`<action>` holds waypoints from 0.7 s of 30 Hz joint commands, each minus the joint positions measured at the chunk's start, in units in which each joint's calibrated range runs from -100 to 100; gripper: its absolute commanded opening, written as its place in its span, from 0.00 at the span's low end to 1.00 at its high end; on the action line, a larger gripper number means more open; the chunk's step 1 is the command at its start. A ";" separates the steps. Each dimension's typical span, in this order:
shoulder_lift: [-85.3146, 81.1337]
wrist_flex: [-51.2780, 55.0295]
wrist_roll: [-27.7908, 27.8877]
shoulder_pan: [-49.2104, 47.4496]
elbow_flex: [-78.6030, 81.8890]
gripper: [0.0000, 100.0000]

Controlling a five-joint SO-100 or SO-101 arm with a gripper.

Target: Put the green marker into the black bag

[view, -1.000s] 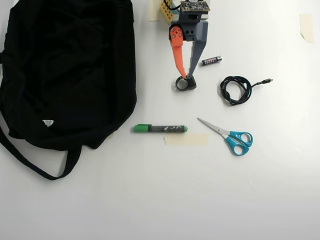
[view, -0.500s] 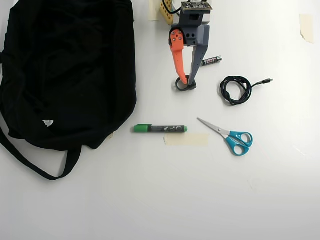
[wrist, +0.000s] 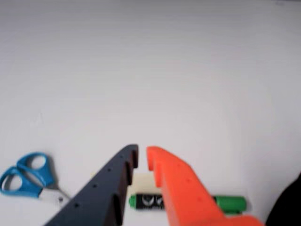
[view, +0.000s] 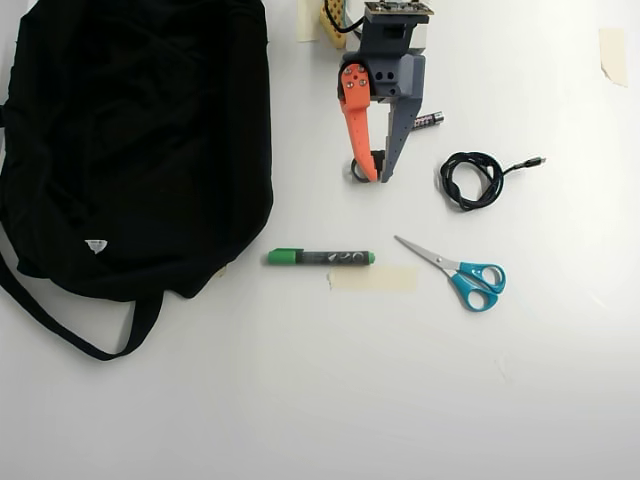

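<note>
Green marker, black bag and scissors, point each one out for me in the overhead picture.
green marker (view: 322, 257): overhead view, middle of its dark barrel.
black bag (view: 140, 140): overhead view, centre of the fabric body.
scissors (view: 478, 283): overhead view, on the blue handles.

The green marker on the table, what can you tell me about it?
The green marker is a slim pen lying flat on the white table, horizontal in the overhead view. It has a long bright green cap at its left end, a dark barrel with white print and a small green tip. Nothing grips it; it lies just above a strip of pale tape.
</note>
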 commanded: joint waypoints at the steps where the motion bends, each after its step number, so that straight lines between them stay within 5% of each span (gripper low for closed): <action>1: 2.05 -1.19 -0.03 0.37 -5.47 0.02; 21: 12.59 -6.01 -0.03 0.37 -15.71 0.02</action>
